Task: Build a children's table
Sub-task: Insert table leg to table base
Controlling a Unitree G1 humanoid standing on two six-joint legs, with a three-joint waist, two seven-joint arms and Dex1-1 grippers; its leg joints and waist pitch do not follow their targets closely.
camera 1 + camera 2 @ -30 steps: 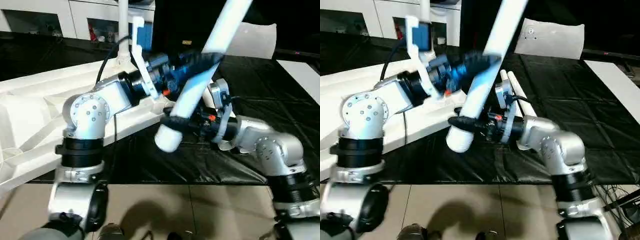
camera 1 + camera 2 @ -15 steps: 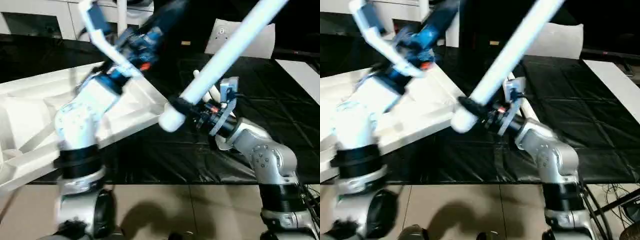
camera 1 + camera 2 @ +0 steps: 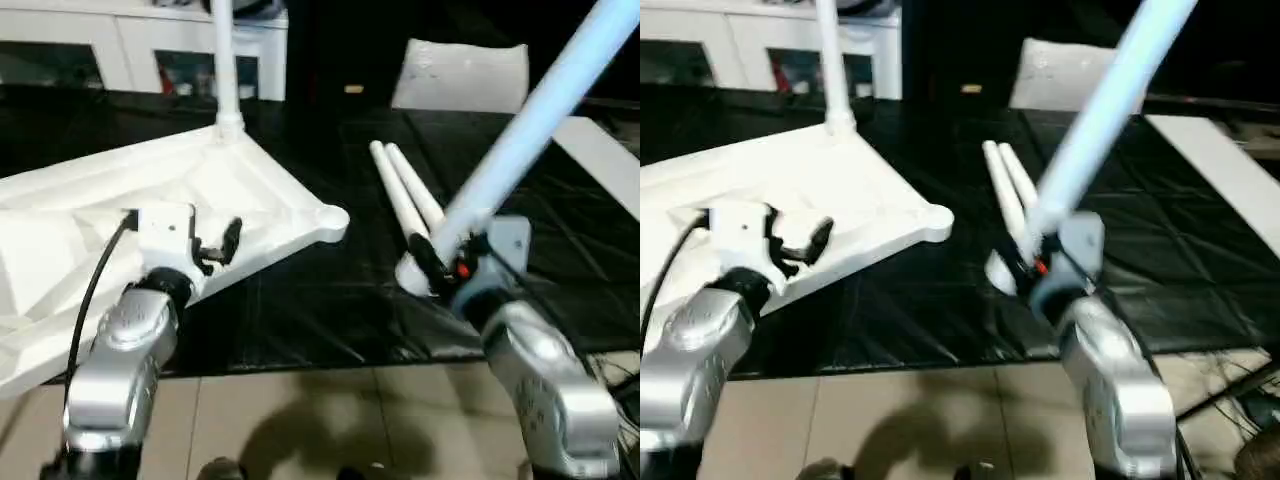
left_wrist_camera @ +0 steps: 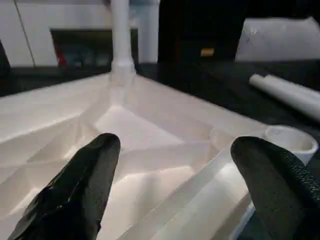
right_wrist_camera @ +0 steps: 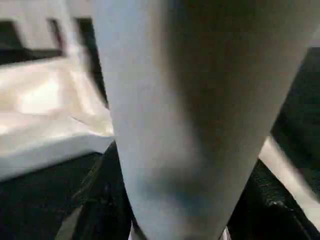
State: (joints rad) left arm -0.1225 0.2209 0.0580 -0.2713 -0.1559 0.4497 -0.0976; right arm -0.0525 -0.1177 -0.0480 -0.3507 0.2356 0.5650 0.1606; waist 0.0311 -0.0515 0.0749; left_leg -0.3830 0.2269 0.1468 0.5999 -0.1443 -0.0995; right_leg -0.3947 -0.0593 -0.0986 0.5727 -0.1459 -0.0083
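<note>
The white tabletop (image 3: 150,200) lies underside up on the left, with one leg (image 3: 224,60) standing in its far corner socket. The near corner socket (image 3: 330,215) is bare. Two more legs (image 3: 405,195) lie side by side on the black mat. My right gripper (image 3: 435,262) is shut on a fourth leg (image 3: 530,130) close to its thick end, and the leg slants up to the right. In the right wrist view that leg (image 5: 185,100) sits between the black fingers (image 5: 100,200). My left gripper (image 4: 175,145) stands open over the tabletop's ribbed underside (image 4: 125,135), holding nothing.
A white cabinet (image 3: 150,50) with dark compartments stands at the back left. A white pillow-like slab (image 3: 460,75) leans at the back. A black mat (image 3: 300,300) covers the work area, with a tiled floor (image 3: 300,420) in front and a white board (image 3: 610,160) at right.
My left gripper let go of the slanted leg, opened wider, swung up and then came down over the tabletop. My right gripper kept the leg, which now leans further right.
</note>
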